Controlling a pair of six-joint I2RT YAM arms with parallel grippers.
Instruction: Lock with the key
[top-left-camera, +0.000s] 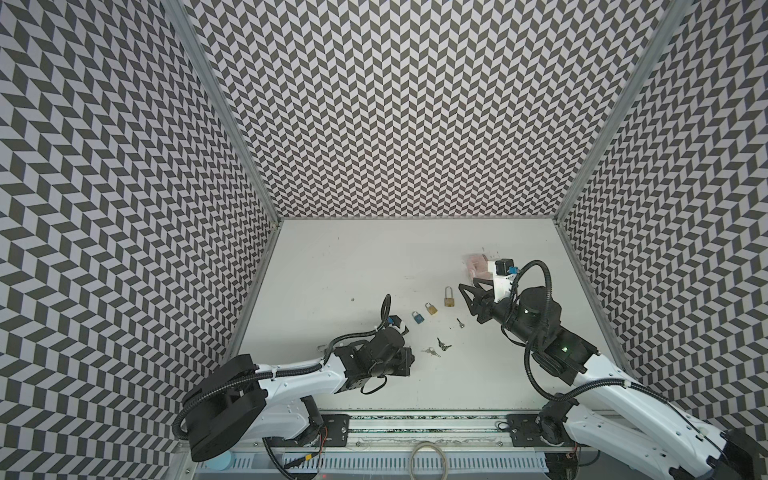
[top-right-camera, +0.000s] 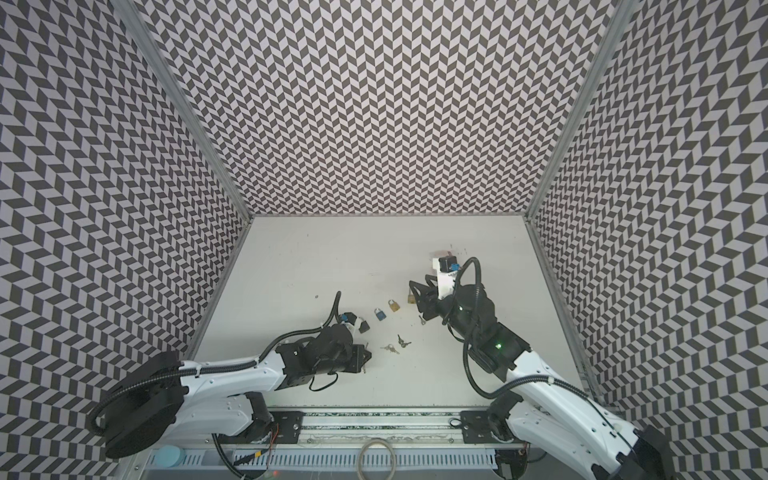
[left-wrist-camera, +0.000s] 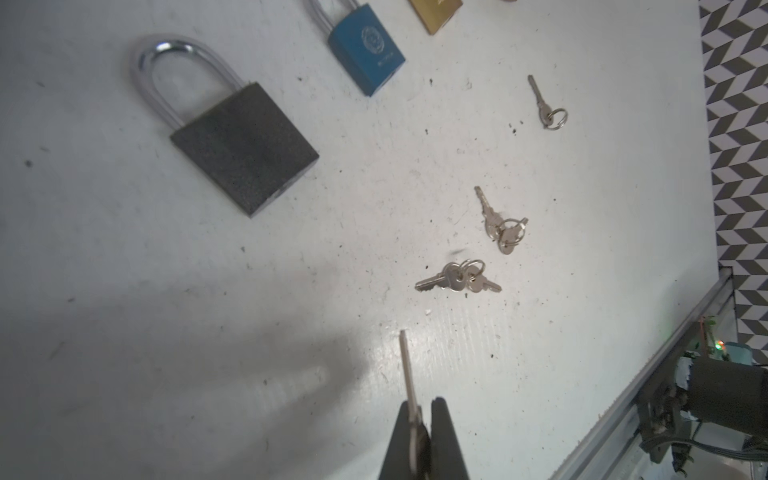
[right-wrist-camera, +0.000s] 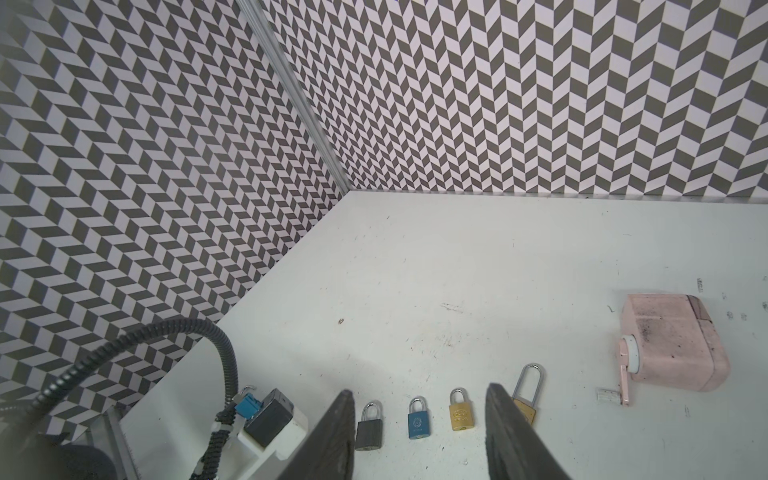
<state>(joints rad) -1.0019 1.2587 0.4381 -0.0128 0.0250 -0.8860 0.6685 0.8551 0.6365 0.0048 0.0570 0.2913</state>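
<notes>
Clamped between the narrow black fingers of the left hand (left-wrist-camera: 422, 405) is one key of a bunch of silver keys (left-wrist-camera: 407, 365). Its blade sticks straight out past the fingertips, above the white worktop (left-wrist-camera: 166, 291) and clear of it.

Just beyond the blade, a ring with two keys (left-wrist-camera: 459, 277) lies flat on the worktop. A second ring of two keys (left-wrist-camera: 500, 226) lies a little farther on, and a lone key on its own ring (left-wrist-camera: 545, 106) farther still. None of them touches another.

Off to the side of the keys lies a grey padlock (left-wrist-camera: 245, 153) with a bright steel shackle. A blue padlock (left-wrist-camera: 368, 54) comes next, then a brass padlock (left-wrist-camera: 436, 12) that is cut off at the edge of the left wrist view. All three lie flat and apart from one another.

From the right wrist view, the right hand (right-wrist-camera: 420, 390) has its fingers spread wide with nothing between them, and the row of padlocks shows through the gap. A long-shackled brass padlock (right-wrist-camera: 527, 395) ends that row, partly hidden behind one finger. In both top views this hand is raised near that padlock, well apart from the left hand.

Farther back on the worktop sits a pink box (right-wrist-camera: 673, 345) with a small crank on its side. Behind it rise the chevron-patterned walls (right-wrist-camera: 498, 83).
</notes>
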